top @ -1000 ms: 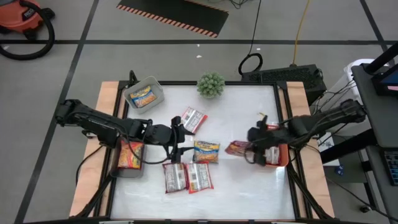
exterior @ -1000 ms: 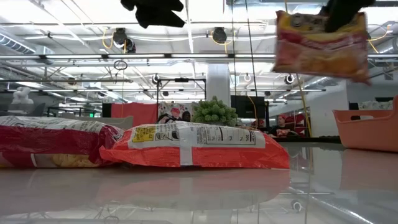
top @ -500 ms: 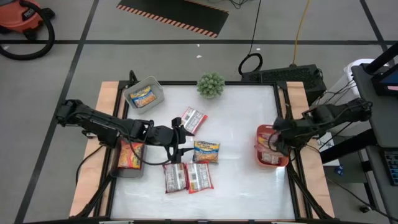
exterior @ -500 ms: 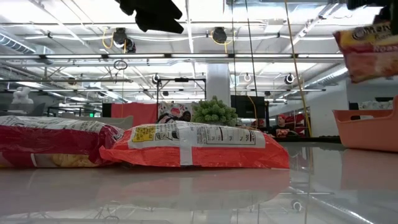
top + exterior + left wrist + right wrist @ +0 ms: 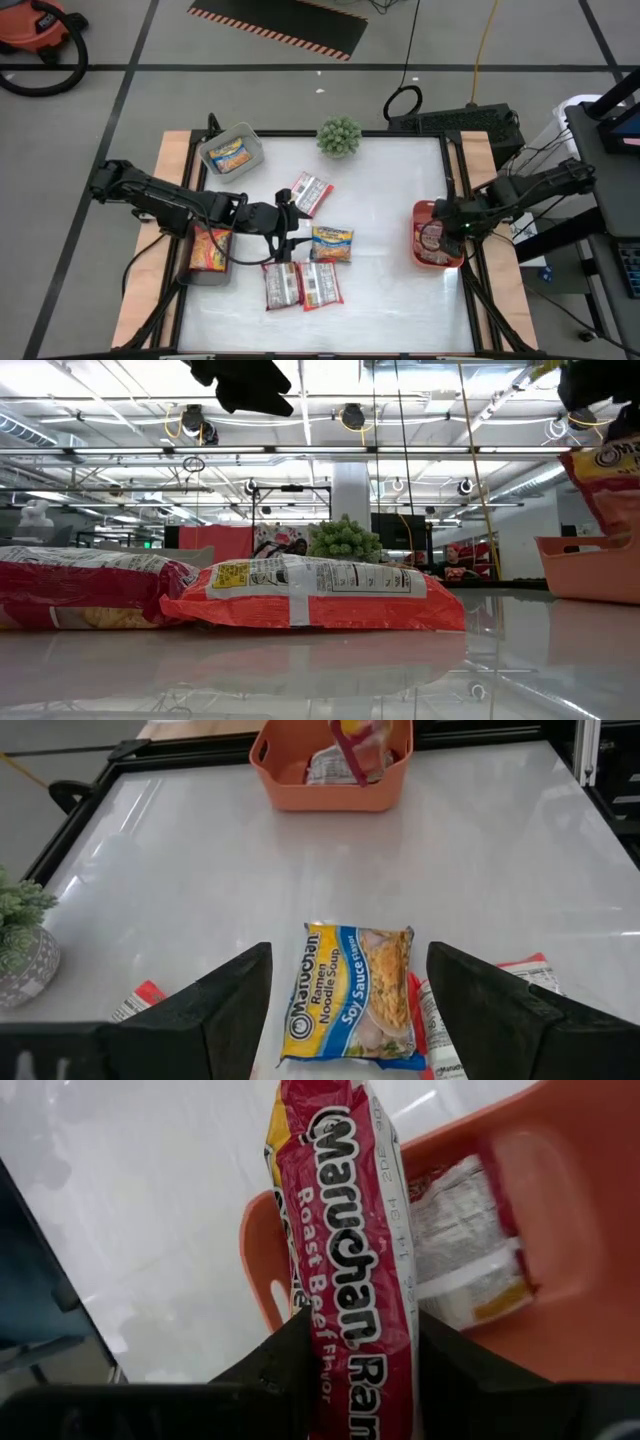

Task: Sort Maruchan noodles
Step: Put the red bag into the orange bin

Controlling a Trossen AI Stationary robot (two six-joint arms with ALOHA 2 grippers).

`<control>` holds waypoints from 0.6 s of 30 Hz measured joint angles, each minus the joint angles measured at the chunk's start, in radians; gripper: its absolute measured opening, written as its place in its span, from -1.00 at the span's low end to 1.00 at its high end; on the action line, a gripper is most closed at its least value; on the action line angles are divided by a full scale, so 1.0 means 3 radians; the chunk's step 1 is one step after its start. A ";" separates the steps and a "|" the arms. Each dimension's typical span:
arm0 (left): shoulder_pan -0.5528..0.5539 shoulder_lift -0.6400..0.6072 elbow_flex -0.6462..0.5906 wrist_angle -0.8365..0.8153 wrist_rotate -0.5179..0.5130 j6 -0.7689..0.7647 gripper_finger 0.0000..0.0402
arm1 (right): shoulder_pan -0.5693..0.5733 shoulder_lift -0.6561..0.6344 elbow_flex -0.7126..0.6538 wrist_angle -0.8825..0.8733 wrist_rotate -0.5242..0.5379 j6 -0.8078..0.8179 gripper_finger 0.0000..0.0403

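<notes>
Orange bin (image 5: 420,212) hugs the table's right edge from above; my right gripper (image 5: 438,228) hangs over it, white tabletop open to its left. At the wrist, fingers pinch a red Roast Beef packet (image 5: 345,1280) upright. My left gripper (image 5: 345,1010) gapes, empty, above a yellow packet (image 5: 350,988).

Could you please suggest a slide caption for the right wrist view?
Right end effector shut on a red Maruchan Roast Beef packet, holding it over the orange bin where another packet lies.

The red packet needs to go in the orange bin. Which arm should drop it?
The right: its tool already grips the red packet right over the orange bin. The left tool is far off, open.
</notes>
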 joint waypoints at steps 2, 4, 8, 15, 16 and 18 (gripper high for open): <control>0.0000 -0.0001 0.0000 0.0000 0.0000 0.0000 0.35 | 0.0000 -0.0001 -0.0106 0.0120 -0.0050 -0.0013 -0.44; 0.0000 0.0000 0.0000 0.0000 0.0000 0.0000 0.35 | 0.0000 0.0000 -0.0205 0.0187 -0.0089 -0.0010 -0.44; 0.0000 -0.0001 0.0000 0.0000 0.0000 0.0001 0.35 | 0.0000 0.0000 -0.0348 0.0166 -0.0090 -0.0008 -0.43; 0.0000 -0.0001 0.0000 0.0000 0.0000 0.0001 0.35 | 0.0001 -0.0002 -0.0437 0.0133 -0.0003 0.0034 -0.43; 0.0000 0.0000 0.0000 0.0000 0.0000 0.0001 0.35 | 0.0000 -0.0002 -0.0437 0.0132 0.0008 0.0012 -0.43; 0.0000 0.0000 0.0000 0.0000 0.0000 0.0001 0.35 | 0.0000 -0.0001 -0.0437 0.0119 0.0077 -0.0030 -0.43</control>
